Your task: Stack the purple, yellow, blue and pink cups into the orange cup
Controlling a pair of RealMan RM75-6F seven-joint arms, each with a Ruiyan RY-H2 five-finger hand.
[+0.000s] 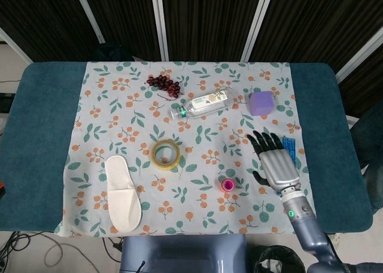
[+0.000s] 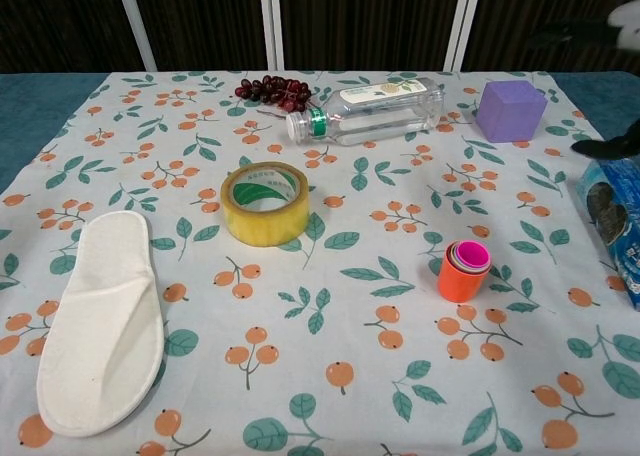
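Right hand is hovering lower right, fingers spread, holding nothing. Orange cup is standing right of centre, pink cup nested inside on the floral cloth.

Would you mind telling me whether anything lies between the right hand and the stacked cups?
Nothing visible does. The right hand hangs open to the right of the orange cup, with the pink cup nested in it, and only bare tablecloth lies between them.

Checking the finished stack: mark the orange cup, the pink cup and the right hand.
orange cup (image 2: 460, 285), chest view, outer wall.
pink cup (image 2: 470, 255), chest view, inside of its mouth.
right hand (image 1: 279, 163), head view, back of the hand.
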